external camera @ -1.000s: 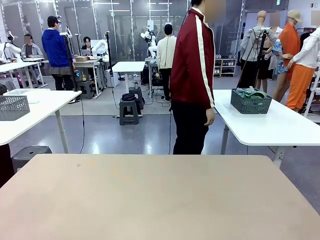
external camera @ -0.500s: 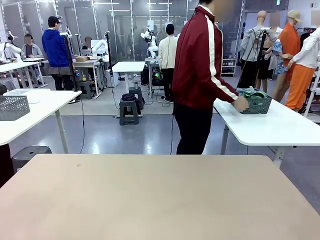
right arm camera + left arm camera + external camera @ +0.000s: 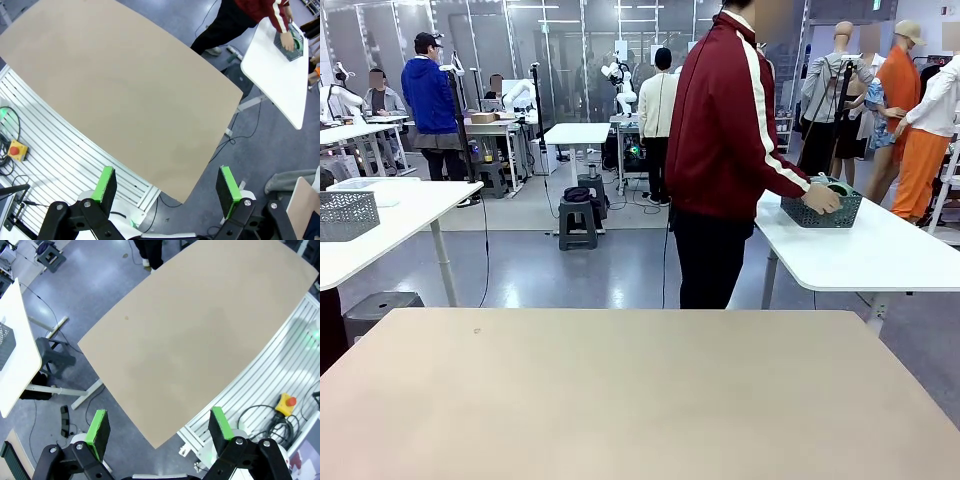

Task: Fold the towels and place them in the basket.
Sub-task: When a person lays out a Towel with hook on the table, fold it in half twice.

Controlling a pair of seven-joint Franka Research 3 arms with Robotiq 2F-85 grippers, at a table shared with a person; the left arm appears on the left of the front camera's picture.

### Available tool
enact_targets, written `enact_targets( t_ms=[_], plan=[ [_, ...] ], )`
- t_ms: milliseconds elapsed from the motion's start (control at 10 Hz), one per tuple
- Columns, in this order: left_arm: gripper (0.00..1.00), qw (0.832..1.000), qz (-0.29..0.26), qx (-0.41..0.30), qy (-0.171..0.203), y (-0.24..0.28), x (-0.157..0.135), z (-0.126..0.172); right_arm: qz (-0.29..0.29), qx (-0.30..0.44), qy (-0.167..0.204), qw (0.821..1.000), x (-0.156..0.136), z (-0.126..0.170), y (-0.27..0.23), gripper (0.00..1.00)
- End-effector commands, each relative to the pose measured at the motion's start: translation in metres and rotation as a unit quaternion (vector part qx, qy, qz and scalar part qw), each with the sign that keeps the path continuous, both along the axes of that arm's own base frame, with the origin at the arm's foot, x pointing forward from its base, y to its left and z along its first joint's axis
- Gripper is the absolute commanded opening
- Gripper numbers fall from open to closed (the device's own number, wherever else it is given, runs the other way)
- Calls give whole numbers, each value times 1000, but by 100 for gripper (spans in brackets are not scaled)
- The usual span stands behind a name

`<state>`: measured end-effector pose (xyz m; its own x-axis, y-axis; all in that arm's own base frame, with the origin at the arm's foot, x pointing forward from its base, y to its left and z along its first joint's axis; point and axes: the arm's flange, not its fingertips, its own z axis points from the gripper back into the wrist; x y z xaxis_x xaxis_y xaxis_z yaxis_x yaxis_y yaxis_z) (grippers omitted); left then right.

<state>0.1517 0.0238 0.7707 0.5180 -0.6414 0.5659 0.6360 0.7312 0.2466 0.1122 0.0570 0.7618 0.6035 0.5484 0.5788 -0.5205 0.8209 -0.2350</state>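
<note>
1 dk basket, 1 lt-grey crate, 1 tan table

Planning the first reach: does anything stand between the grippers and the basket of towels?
Yes. The basket sits on a separate white table, across open floor from the beige table under the left gripper and right gripper. The person stands in that gap, hand on the basket.

The beige worktop is showing a smooth, matt face. The white worktop is looking smooth and faintly glossy, and the basket on it is reading as dark grey perforated plastic. The grey floor is shining, reflecting light. The person's red jacket is looking like smooth cloth. The left hand and right hand are showing matt black plastic with green pads.
</note>
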Motion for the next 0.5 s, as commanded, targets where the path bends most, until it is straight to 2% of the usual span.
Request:
enact_targets(
  t_ms=[0, 400],
  plan=[
    [100, 1000, -1, -2, -2, 0, -1, 1, 1, 1, -12, 1000, -12, 6, -2, 100],
    [100, 1000, -1, -2, -2, 0, -1, 1, 1, 1, -12, 1000, -12, 6, -2, 100]
  ],
)
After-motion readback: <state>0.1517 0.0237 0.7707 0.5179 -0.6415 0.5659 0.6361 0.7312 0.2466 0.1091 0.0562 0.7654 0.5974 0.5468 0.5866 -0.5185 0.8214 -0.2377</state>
